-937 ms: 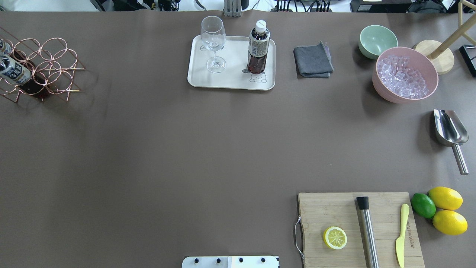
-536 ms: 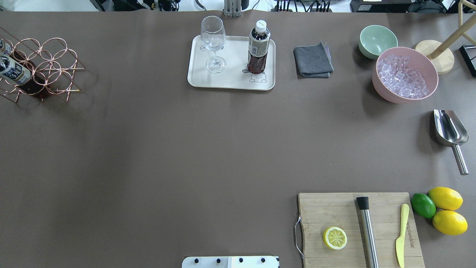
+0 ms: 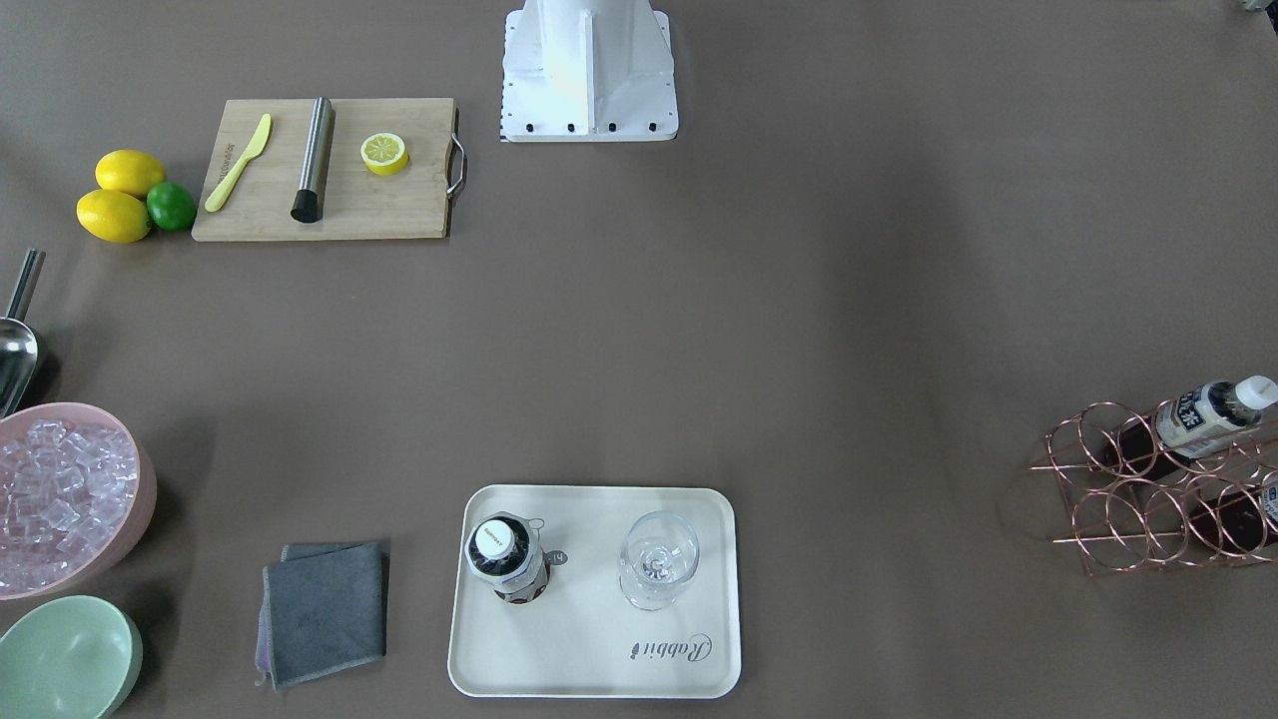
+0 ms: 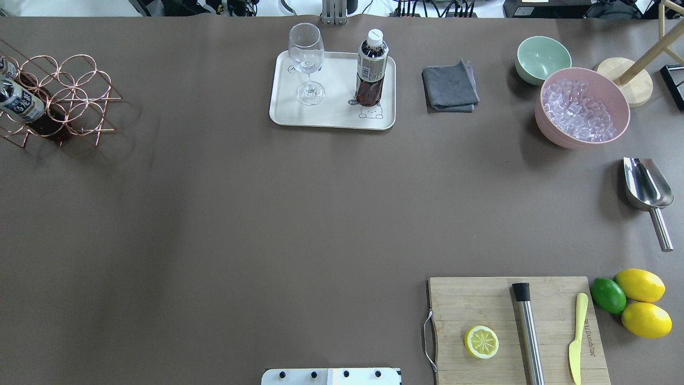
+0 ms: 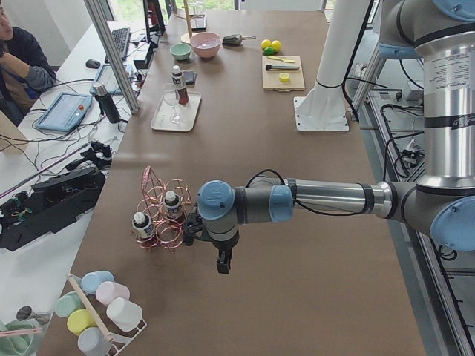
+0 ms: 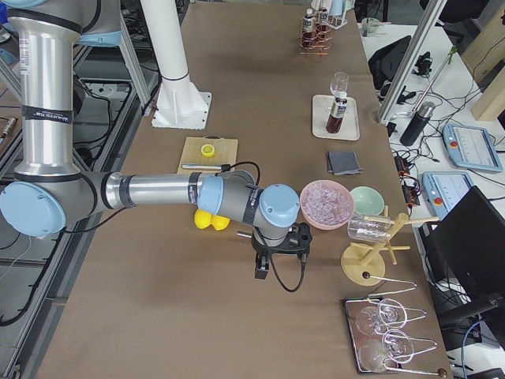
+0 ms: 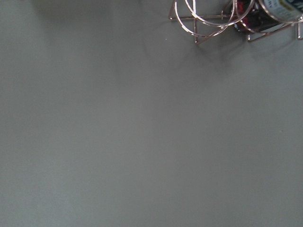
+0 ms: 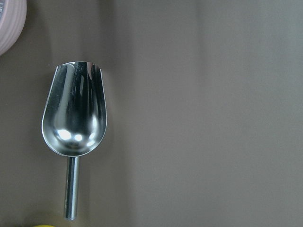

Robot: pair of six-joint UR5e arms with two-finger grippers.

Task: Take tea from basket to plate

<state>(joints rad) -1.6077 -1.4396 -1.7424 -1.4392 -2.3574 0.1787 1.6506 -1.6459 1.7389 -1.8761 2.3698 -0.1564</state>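
Observation:
One tea bottle [image 4: 372, 69] stands upright on the cream plate [image 4: 331, 115], beside a stemmed glass [image 4: 306, 59]; it also shows in the front view [image 3: 507, 559] on the plate [image 3: 599, 659]. The copper basket [image 4: 75, 96] at the far left holds two more tea bottles [image 4: 21, 104]. In the exterior left view my left gripper [image 5: 221, 261] hangs over the table just beside the basket [image 5: 159, 215]. In the exterior right view my right gripper [image 6: 262, 268] hangs near the pink bowl. I cannot tell whether either gripper is open or shut. The left wrist view catches the basket's rings [image 7: 208, 19].
A grey cloth [image 4: 450, 87], a green bowl [image 4: 542, 58] and a pink bowl of ice [image 4: 582, 107] sit at the far right. A steel scoop [image 8: 75, 118] lies below my right wrist. A cutting board [image 4: 481, 299] with lemon half, muddler and knife is front right.

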